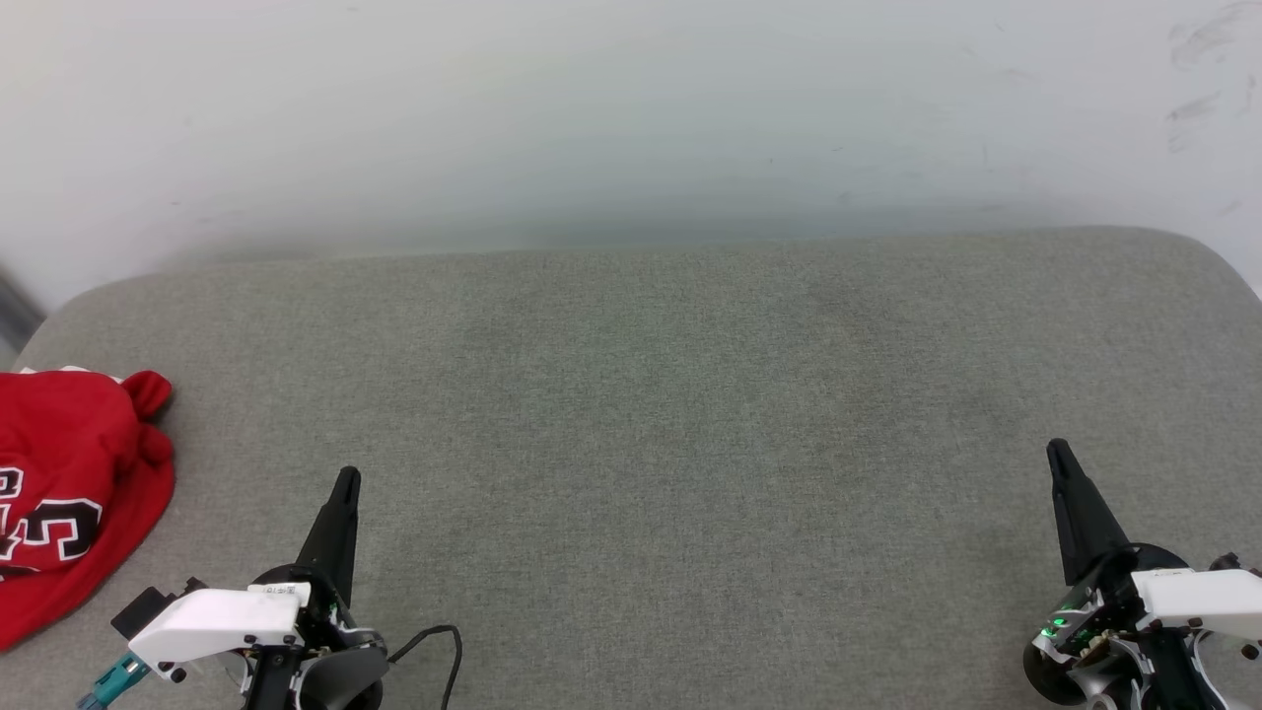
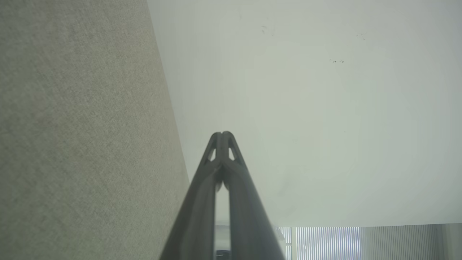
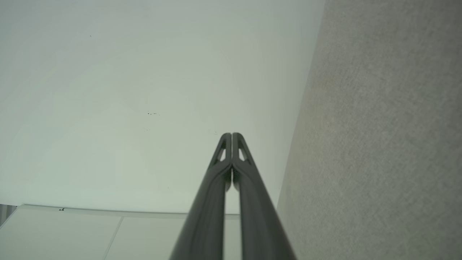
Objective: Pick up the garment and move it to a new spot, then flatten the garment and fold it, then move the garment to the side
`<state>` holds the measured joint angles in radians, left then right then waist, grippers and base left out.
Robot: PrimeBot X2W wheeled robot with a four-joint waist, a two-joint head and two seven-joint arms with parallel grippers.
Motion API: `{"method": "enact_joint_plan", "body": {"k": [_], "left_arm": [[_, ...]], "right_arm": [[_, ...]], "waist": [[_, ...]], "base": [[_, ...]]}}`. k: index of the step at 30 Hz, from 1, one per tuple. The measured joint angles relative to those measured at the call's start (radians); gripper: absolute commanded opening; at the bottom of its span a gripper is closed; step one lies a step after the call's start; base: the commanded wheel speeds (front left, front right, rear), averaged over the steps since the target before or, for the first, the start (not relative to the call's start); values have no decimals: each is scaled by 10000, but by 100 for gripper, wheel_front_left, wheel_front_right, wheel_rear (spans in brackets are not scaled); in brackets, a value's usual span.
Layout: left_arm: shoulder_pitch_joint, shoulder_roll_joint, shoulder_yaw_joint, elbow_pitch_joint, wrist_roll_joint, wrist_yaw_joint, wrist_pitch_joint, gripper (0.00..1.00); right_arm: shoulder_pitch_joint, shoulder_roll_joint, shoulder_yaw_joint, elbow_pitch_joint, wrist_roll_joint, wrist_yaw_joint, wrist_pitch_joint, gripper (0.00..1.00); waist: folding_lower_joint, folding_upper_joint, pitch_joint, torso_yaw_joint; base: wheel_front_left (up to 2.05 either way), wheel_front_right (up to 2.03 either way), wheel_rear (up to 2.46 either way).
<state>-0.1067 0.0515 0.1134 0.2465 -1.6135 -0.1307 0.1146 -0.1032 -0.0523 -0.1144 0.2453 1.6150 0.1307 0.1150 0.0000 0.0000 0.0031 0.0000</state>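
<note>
Crumpled red jersey garment [image 1: 69, 483] with black white-edged lettering, far left of grey fabric surface [image 1: 651, 414]; left gripper [image 1: 347, 475] fingers pressed together, empty, near garment; right gripper [image 1: 1057, 449] likewise, well apart.

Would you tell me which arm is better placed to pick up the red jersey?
Left. The garment lies crumpled at the left edge of the cushion, close beside the left hand; the right hand sits far across. Both hands are shut, holding nothing.
</note>
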Motion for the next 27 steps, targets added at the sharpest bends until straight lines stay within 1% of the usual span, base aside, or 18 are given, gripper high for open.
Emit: {"method": "enact_joint_plan", "body": {"k": [27], "left_arm": [[0,0,-6,0,0,0,0,0]], "right_arm": [[0,0,2,0,0,0,0,0]], "waist": [[0,0,0,0]], "base": [[0,0,0]]}}
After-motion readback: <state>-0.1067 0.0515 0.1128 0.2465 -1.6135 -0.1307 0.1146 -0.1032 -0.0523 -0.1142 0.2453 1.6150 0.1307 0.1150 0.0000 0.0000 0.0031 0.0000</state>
